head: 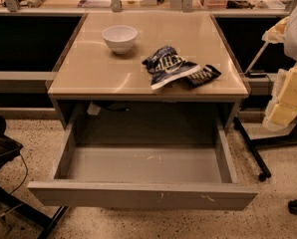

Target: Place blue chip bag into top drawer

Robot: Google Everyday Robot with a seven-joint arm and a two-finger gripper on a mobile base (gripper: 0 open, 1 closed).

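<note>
Camera view looks down on a tan, glossy-topped table [98, 68] with its wide, shallow grey-beige top drawer [138, 195] pulled fully out towards me, scuffed grey bottom bare. The crumpled dark navy-blue foil chip bag [168, 66] with white lettering lies on the tabletop, right of centre and near the front edge, not in the drawer. A smaller flat black packet with white stripes [204, 75] sits just beside it on the right, apparently touching. A round white bowl [119, 38] stands farther back, apart from both. The robot's pale cream gripper [280, 111] hangs at the right edge of the scene, beyond the table's side and well apart from the bag; whether it is open or closed I cannot tell.
</note>
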